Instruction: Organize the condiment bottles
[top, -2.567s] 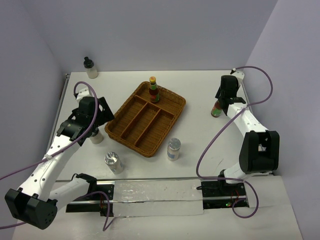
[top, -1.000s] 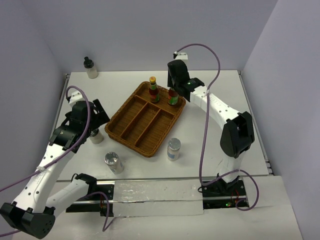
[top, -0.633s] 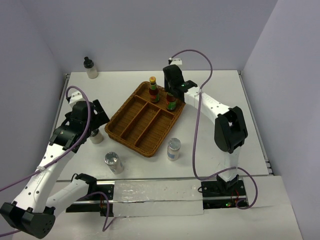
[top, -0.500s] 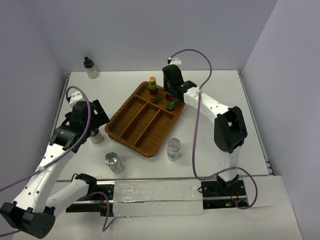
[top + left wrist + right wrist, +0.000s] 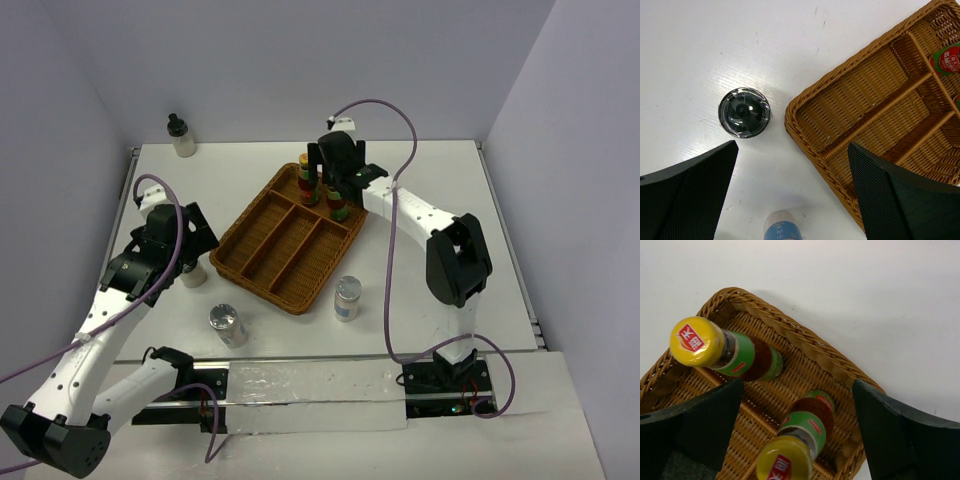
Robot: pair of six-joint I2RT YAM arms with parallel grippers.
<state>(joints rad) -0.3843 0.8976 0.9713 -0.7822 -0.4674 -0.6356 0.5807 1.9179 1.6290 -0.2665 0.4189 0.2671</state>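
Note:
Two red sauce bottles with yellow caps stand in the far end slot of the wicker tray (image 5: 262, 262). One bottle (image 5: 747, 359) is at the left. The other (image 5: 812, 417) stands between the fingers of my right gripper (image 5: 797, 390), which is open and clear of it on both sides. My left gripper (image 5: 792, 155) hangs open over the table by the tray's near corner (image 5: 800, 107), with a black-capped cream bottle (image 5: 744, 112) just ahead to its left. In the top view a second cream bottle (image 5: 180, 135) stands at the far left, and two shakers (image 5: 228, 325) (image 5: 347, 298) stand near the front.
The tray's three long slots (image 5: 290, 245) hold nothing. A shaker with a blue label (image 5: 782, 227) shows at the bottom edge of the left wrist view. Walls close in the table at the back and on both sides.
My right arm carried the red bottle from the table's right side into the tray beside the first one, then opened its gripper. The left arm has hardly moved.

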